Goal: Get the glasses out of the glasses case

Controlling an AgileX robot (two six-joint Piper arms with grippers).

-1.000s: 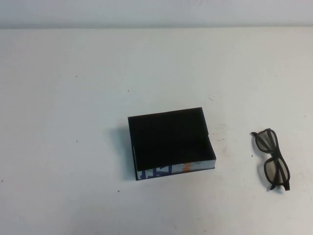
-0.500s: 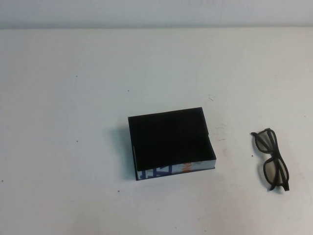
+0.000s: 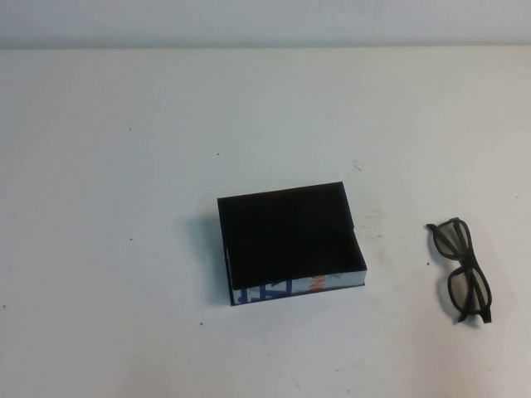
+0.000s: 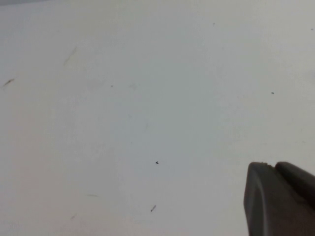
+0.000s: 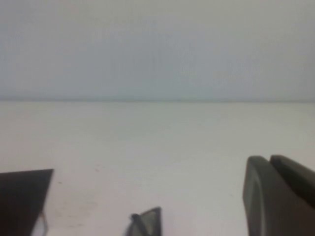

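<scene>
the glasses case [image 3: 286, 240] is showing matt black faces and a printed white side; the glasses [image 3: 461, 267] are looking like dull black plastic on the smooth white table [image 3: 124, 166].

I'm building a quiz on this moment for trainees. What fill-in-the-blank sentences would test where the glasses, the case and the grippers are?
1. The glasses lie on the table to the robot's ____ of the glasses case.
2. The glasses and the case are ____, not touching.
3. The left gripper hangs over ____ table.
4. The right gripper holds ____.

Missing: right; apart; bare; nothing
</scene>
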